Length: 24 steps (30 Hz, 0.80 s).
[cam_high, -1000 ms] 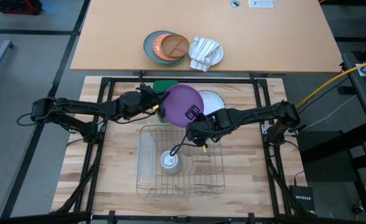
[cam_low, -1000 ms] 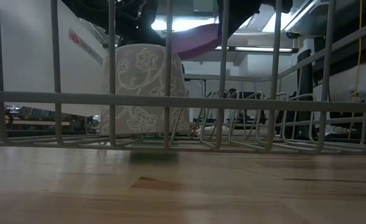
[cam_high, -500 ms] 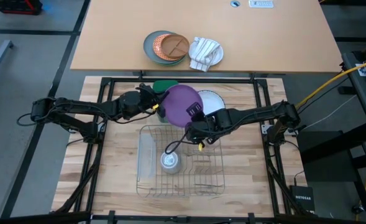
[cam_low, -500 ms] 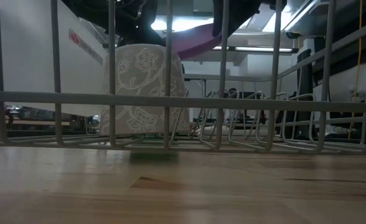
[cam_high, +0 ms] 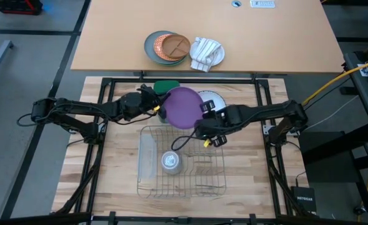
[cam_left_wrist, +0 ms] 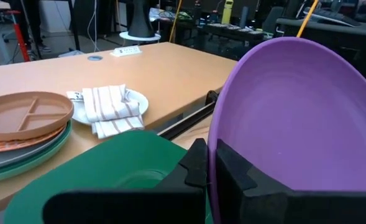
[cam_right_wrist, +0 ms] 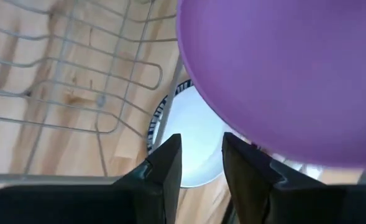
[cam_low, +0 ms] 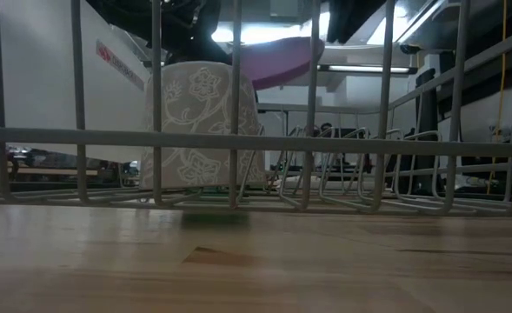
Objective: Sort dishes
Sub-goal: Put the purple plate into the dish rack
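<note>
The right gripper [cam_high: 203, 111] has let go of the purple plate [cam_high: 184, 107] and drawn back to its right, fingers parted and empty; the handover appears complete. The left gripper [cam_high: 157, 105] alone grips the plate's left rim, holding it tilted above the far edge of the wire rack [cam_high: 182, 164]. A white plate [cam_right_wrist: 189, 134] with a dark patterned rim lies below.

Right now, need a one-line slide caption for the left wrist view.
Left gripper shut on the purple plate, above a green plate beside the tan table.
</note>
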### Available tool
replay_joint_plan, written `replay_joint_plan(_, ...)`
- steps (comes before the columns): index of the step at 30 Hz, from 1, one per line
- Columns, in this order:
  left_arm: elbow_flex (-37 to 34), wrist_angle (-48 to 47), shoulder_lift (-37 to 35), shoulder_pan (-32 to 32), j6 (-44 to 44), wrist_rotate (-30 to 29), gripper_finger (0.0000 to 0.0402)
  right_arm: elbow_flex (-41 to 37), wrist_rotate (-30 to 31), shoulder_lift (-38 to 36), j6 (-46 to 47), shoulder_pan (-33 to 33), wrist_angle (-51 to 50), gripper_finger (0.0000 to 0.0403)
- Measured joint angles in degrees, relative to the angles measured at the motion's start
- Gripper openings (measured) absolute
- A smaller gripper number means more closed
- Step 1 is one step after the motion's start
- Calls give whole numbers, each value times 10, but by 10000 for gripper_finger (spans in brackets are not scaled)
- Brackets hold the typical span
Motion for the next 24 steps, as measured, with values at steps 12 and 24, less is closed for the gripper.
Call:
replay_joint_plan(12,0,7,-40,-1,-68,231,0,0,17,-143,52,-1,29,118)
replay_joint_plan(24,0,179,-81,-12,-101,559,0,0,39,-233,50,-1,123,117)
